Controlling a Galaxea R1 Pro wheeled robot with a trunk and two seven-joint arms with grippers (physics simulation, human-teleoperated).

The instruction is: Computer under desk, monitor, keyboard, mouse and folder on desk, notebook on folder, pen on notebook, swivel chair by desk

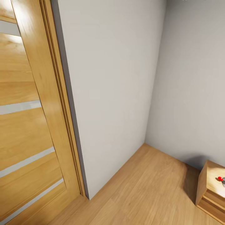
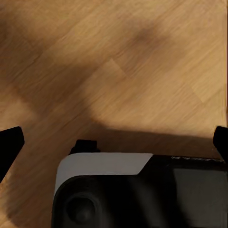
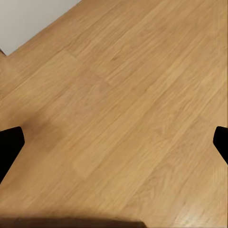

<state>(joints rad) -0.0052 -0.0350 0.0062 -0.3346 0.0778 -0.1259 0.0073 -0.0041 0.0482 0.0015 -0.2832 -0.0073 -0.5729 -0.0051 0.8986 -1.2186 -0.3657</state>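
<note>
Plank floor lies beneath both wide-spread, empty claws, left claw and right claw, carried idle in transit; wooden door at frame left, desk items unseen.

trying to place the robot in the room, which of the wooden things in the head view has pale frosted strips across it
The tall wooden door at the view's left: pale strips cross its panels. The small light-wood drawer chest and plank floor have none.

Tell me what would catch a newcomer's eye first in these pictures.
The wooden door with pale frosted strips fills the left of the head view, beside bare grey walls meeting in a corner. At the lower right, a light-wood chest stands on the plank floor, with a small red thing on top.
</note>
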